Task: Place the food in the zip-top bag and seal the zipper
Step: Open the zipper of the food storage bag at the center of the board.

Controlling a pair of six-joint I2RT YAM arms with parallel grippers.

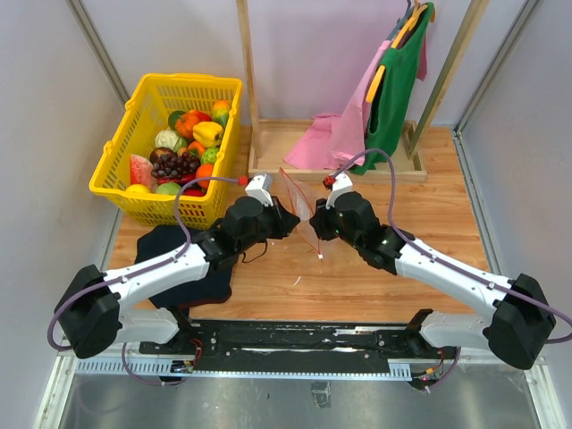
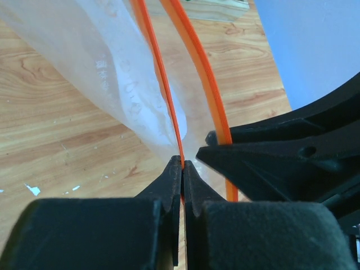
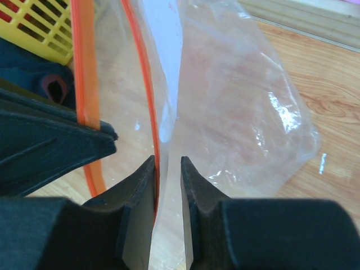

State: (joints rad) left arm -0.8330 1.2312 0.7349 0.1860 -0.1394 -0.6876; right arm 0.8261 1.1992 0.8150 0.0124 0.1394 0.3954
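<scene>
The clear zip-top bag hangs upright between my two grippers above the table's middle. My left gripper is shut on one orange zipper strip at the bag's mouth. My right gripper has its jaws slightly apart around the other strip, which lies against one finger. The bag looks empty. The food is in the yellow basket at the back left: yellow pepper, grapes, cabbage. I cannot make out the slider tab.
The yellow basket stands at the back left. A dark cloth lies under my left arm. A wooden clothes rack at the back holds a pink cloth and a green garment.
</scene>
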